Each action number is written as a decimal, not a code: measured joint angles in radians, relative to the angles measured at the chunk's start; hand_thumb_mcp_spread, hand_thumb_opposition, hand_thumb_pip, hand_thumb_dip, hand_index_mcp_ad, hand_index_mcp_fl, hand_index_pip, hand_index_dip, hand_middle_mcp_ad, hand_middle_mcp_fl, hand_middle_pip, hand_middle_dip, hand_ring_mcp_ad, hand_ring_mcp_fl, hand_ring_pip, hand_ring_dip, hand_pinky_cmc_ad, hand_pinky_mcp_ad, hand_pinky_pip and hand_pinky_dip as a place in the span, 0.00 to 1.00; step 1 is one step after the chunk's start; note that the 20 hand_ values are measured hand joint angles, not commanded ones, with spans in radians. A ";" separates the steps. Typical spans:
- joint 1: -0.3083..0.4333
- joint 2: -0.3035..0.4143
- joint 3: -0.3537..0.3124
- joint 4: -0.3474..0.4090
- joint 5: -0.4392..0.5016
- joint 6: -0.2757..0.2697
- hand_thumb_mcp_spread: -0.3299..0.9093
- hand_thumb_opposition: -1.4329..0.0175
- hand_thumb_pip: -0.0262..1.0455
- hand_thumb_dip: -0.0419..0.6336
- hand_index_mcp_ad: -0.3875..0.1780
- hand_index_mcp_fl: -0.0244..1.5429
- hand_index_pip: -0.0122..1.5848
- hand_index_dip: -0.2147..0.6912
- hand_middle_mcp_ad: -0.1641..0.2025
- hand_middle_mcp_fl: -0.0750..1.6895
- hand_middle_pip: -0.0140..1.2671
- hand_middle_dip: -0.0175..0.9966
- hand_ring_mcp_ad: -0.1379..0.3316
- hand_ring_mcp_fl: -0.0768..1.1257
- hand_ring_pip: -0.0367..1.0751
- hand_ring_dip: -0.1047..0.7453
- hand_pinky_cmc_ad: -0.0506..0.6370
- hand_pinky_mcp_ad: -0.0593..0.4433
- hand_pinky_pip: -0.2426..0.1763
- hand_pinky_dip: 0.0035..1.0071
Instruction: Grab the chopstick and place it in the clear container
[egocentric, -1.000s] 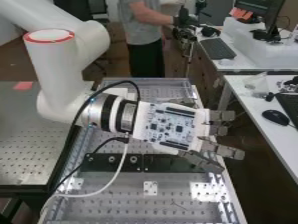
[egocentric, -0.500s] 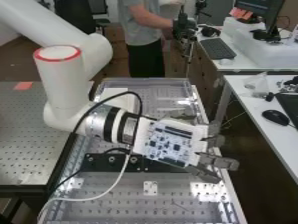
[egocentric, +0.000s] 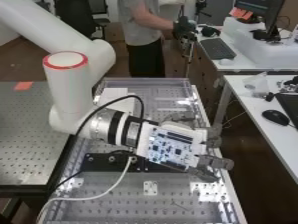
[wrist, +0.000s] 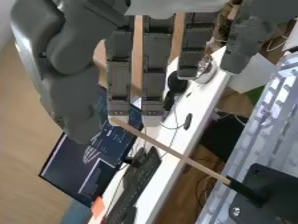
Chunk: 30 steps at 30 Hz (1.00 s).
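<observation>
My hand (wrist: 157, 65) is empty, fingers relaxed; closing too near its tip could flick the wooden chopstick (wrist: 176, 153) askew.

No txt, labels, nos. or signs can be read; any print on the circuit board (egocentric: 169, 147), monitor (wrist: 83, 165) & keyboard (wrist: 138, 185) is too small to be made out.

A perforated benchtop (egocentric: 30, 130) and robot arm (egocentric: 68, 90) suggest a lab.
</observation>
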 joint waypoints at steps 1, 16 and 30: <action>0.000 -0.005 0.004 -0.001 0.000 0.004 0.58 0.44 0.60 0.42 0.36 0.33 0.42 0.42 0.35 0.43 0.10 0.62 0.48 0.20 0.12 0.42 0.68 0.70 0.34 0.19; -0.015 -0.049 0.028 -0.012 0.023 0.097 0.62 0.44 0.58 0.44 0.35 0.36 0.39 0.42 0.35 0.48 0.11 0.62 0.48 0.25 0.12 0.44 0.66 0.70 0.36 0.19; 0.012 -0.053 0.003 0.022 0.006 0.297 0.62 0.44 0.61 0.45 0.32 0.39 0.43 0.41 0.35 0.49 0.10 0.62 0.48 0.26 0.12 0.48 0.64 0.70 0.38 0.17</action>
